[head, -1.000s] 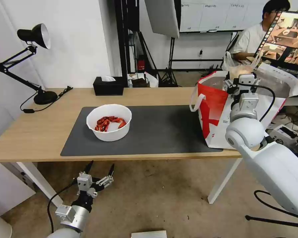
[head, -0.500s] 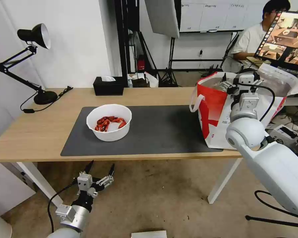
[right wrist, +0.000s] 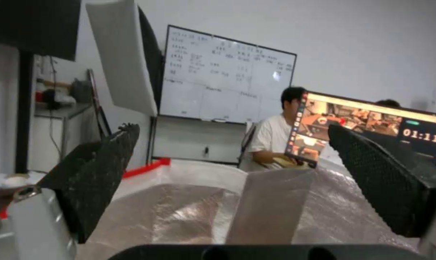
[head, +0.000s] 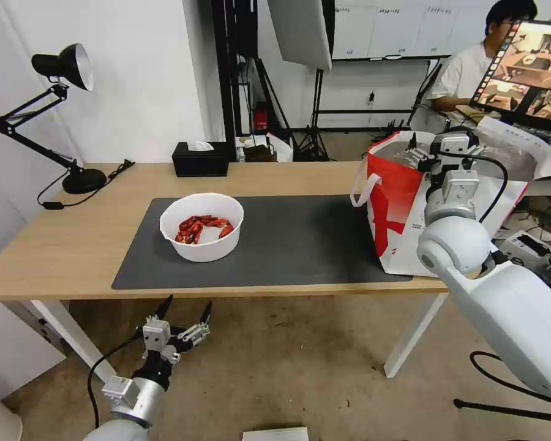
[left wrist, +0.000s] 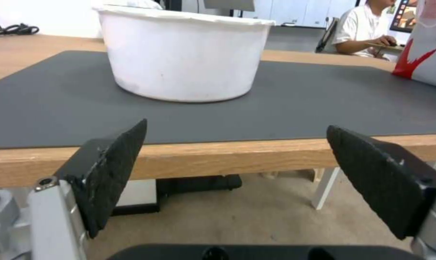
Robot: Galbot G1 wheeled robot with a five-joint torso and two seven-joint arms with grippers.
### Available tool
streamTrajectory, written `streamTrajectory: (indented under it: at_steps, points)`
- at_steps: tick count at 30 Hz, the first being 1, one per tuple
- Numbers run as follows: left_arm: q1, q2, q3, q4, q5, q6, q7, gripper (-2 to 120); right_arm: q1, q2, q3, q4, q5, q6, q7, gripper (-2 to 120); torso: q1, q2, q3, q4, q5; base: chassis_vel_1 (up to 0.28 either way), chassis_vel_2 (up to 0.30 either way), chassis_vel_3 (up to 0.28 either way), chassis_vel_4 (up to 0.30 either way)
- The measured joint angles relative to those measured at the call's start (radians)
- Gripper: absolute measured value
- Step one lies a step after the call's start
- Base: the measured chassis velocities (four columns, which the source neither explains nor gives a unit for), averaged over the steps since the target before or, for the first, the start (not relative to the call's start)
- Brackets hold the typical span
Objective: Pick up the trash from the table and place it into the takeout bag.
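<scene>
A white round bowl (head: 201, 226) of red crayfish shells sits on the left part of the dark grey mat (head: 300, 239) on the table (head: 73, 245). The white-and-red takeout bag (head: 404, 208) stands at the table's right end. My right gripper (head: 438, 144) hovers open over the bag's mouth with nothing between its fingers; its wrist view looks out over the silver foil lining (right wrist: 194, 209). My left gripper (head: 187, 303) hangs open just below the table's front edge, facing the bowl (left wrist: 184, 57) across the mat.
A black desk lamp (head: 61, 67) stands at the far left and a black tissue box (head: 200, 159) at the table's back edge. White table legs (head: 413, 337) reach the floor on the right. A monitor and a seated person are behind the bag.
One second ago my right gripper held a clear plastic bag of trash above the takeout bag. The trash has gone from the gripper, which now stands open over the bag. The left arm has barely moved.
</scene>
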State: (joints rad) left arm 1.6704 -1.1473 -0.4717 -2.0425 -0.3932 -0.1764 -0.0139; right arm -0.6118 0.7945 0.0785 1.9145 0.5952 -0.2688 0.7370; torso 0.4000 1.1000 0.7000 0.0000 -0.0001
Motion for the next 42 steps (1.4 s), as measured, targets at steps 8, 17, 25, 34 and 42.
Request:
streamTrajectory:
  at_steps: [8, 17, 25, 34, 42]
  points:
    - [-0.005, -0.001, 0.000, 0.003, -0.001, 0.000, -0.001, 100, -0.133, -0.041, 0.045, 0.145, 0.194, 0.102, -0.181, 100, 0.000, 0.000, 0.000, -0.0001, 0.0002, 0.000, 0.000, 0.000, 0.000]
    - [-0.008, -0.008, 0.000, 0.008, 0.001, -0.003, -0.001, 100, -0.388, -0.056, 0.105, 0.255, 0.326, 0.268, -0.377, 100, 0.000, 0.000, 0.000, -0.0002, 0.0001, 0.000, 0.000, 0.000, 0.000]
    - [0.009, -0.004, -0.024, 0.005, -0.002, -0.007, -0.001, 100, -0.652, 0.000, 0.162, 0.263, 0.272, 0.376, -0.534, 100, 0.000, 0.000, 0.000, -0.0002, 0.0003, 0.000, 0.000, 0.000, 0.000]
    - [0.013, -0.006, -0.030, -0.001, -0.006, -0.010, 0.000, 100, -0.835, 0.085, 0.181, 0.190, 0.133, 0.490, -0.657, 100, 0.000, 0.000, 0.000, -0.0001, 0.0001, 0.000, 0.000, 0.000, 0.000]
    - [0.019, -0.009, -0.030, -0.006, -0.002, -0.012, 0.000, 100, -0.913, 0.144, 0.170, 0.099, 0.032, 0.580, -0.667, 100, 0.000, 0.000, 0.000, -0.0001, 0.0001, 0.000, 0.000, 0.000, 0.000]
